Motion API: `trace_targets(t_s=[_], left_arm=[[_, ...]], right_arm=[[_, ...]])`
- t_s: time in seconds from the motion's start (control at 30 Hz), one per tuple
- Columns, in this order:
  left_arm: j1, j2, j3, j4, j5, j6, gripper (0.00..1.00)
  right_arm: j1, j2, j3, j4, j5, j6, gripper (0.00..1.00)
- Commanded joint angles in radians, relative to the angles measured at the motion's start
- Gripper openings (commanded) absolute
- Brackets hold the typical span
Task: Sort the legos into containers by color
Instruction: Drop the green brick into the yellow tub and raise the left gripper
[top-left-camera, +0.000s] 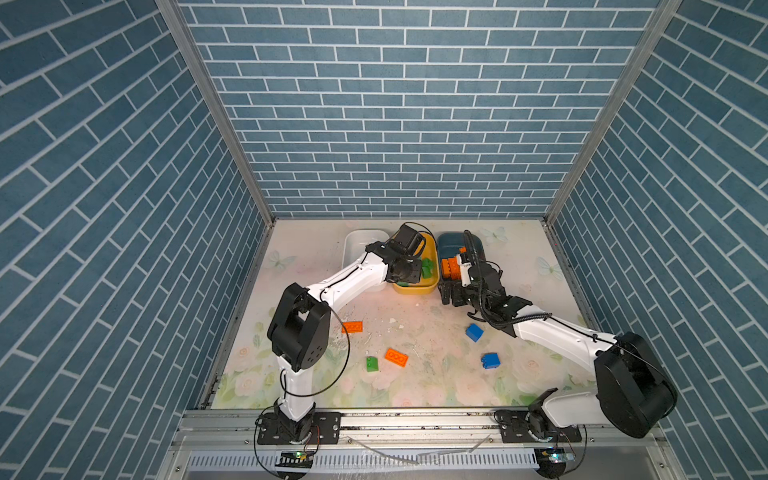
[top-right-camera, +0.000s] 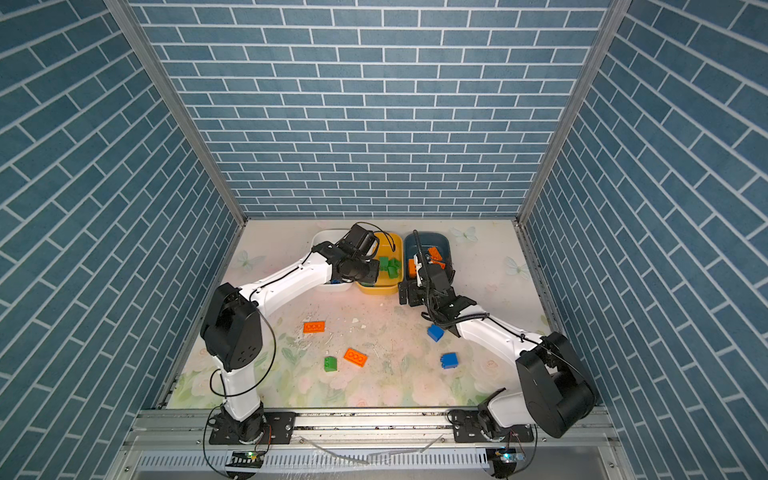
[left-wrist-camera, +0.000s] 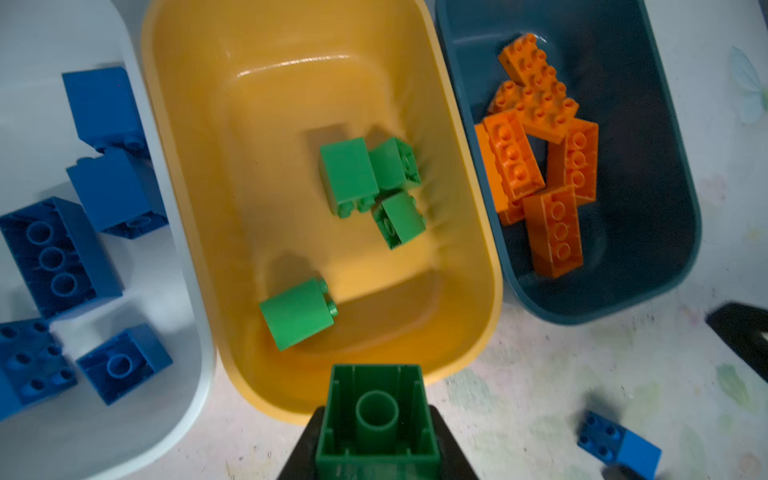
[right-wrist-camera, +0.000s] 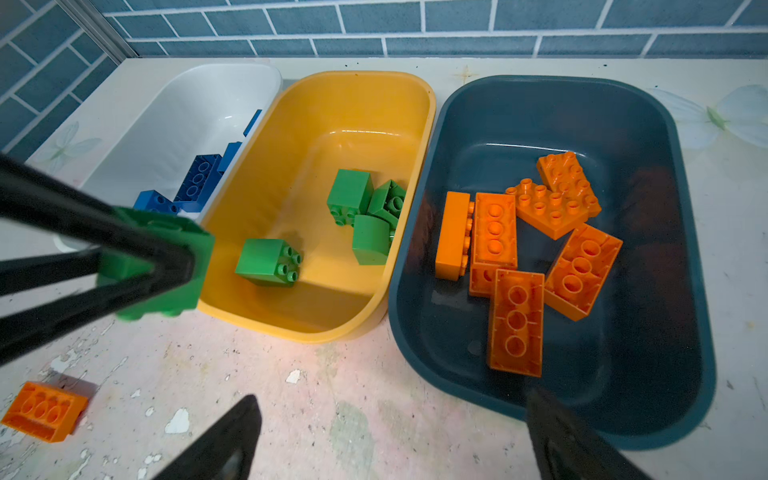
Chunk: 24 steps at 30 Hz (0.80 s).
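In both top views you see three tubs side by side along the far edge of the table (top-left-camera: 436, 386): the white tub (top-left-camera: 357, 243), the yellow tub (top-left-camera: 415, 289) in the middle and the teal tub (top-left-camera: 451, 243). Your left arm reaches across the white tub to the yellow tub's near end, and its wrist hides the jaws from above. The right gripper (top-left-camera: 446, 294) hangs at the teal tub's near rim. On the middle of the table, well apart from the tubs, lie two loose orange bricks (top-left-camera: 352, 327), a loose green brick (top-left-camera: 372, 364) and two loose blue bricks (top-left-camera: 474, 332); only here do you get all five. The left wrist view gives what the top views hide: the left gripper (left-wrist-camera: 376, 440) is clamped on the held green brick (left-wrist-camera: 376, 415), hollow underside toward the lens, at the yellow tub's near rim. It also looks down into the tubs: four sorted green bricks (left-wrist-camera: 349, 174) in the yellow one, sorted blue bricks (left-wrist-camera: 54, 257) in the white one, sorted orange bricks (left-wrist-camera: 552, 232) heaped in the teal one. The right wrist view shows your right jaws spread wide and empty over bare table just before the teal tub. It shows the left grip from the side too, with one loose orange brick beyond it.
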Motion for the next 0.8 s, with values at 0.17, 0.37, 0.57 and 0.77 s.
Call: trace_targets(t_s=[0.17, 0.37, 0.57, 0.77], left_arm=[[0.048, 0.12, 0.145, -0.05, -0.032, -0.023, 0.21], [0.06, 0.185, 0.229, -0.082, -0.036, -0.02, 0.23], [0.064, 0.227, 0.301, -0.108, -0.017, -0.029, 0.32], [0.063, 0.219, 0.33, -0.121, -0.004, -0.029, 0.42]], right_arm=[[0.002, -0.078, -0.012, -0.004, -0.049, -0.055, 0.99], [0.001, -0.103, -0.041, 0.025, -0.068, -0.059, 0.99], [0.003, -0.11, -0.047, 0.033, -0.081, -0.062, 0.99], [0.002, -0.096, -0.039, 0.032, -0.079, -0.046, 0.99]])
